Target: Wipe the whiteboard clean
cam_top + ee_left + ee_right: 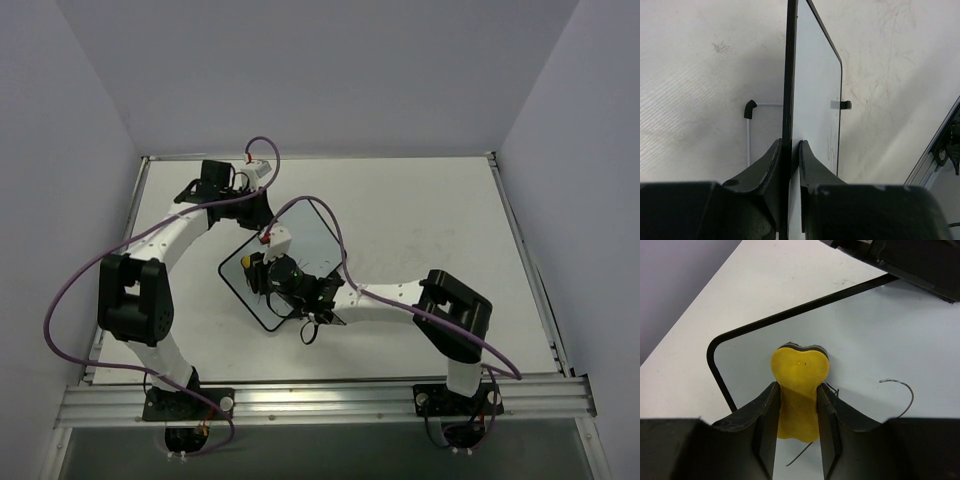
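One edge of the whiteboard (815,90) is clamped between the left fingers (769,165), which are closed on its black frame. This hold is best kept firm, so that the board is not pushed about under the wipe. The board is found at the middle of the bench (430,220), between the two arms; it is held tipped up off the bench.

To the right, the yellow eraser (800,367) is gripped by the right fingers (765,415), closed tight on its waist. Its dark pad is set against the white surface near a rounded corner. Thin marker strokes (902,390) are seen just right of the eraser and below it, so the task is judged unfinished. Even pressure and overlapping passes toward those strokes would be called for, with the eraser held flat and inside the frame.

The bench is white and scuffed with faint grey marks. It is closed in by plain pale walls (60,120) on three sides.
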`<action>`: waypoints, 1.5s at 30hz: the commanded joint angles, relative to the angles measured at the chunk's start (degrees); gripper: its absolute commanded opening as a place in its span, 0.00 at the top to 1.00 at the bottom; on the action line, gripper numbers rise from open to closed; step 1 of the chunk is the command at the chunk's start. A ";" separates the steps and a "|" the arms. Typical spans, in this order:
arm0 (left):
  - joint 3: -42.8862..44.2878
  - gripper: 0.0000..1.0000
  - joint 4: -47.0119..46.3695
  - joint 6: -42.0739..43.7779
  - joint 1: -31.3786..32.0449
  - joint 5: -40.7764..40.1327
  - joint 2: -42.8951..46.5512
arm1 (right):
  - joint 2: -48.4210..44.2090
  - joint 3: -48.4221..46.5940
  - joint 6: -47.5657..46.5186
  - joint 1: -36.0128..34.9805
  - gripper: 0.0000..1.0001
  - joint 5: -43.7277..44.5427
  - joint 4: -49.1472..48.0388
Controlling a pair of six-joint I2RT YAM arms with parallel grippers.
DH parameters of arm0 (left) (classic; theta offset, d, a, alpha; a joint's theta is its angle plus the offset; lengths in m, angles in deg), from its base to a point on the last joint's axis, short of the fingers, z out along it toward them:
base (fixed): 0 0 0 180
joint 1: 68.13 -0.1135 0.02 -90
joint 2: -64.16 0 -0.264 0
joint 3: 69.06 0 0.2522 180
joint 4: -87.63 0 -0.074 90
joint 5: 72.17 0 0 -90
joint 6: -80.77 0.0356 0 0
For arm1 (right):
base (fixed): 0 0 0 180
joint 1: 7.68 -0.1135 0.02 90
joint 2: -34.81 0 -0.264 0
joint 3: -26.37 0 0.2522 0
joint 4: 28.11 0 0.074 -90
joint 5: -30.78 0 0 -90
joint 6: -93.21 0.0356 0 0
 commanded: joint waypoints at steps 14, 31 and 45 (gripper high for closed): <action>-0.41 0.98 -1.13 2.19 3.14 -6.09 0.01 | -4.70 12.64 1.76 13.40 1.00 2.73 1.73; -0.59 0.98 -1.31 2.37 3.58 -6.53 -0.17 | -0.93 7.98 0.36 0.06 1.00 5.20 -1.60; -0.33 0.98 -1.13 2.54 3.66 -6.62 -0.61 | -0.13 7.28 -1.23 -4.18 1.00 7.20 -2.14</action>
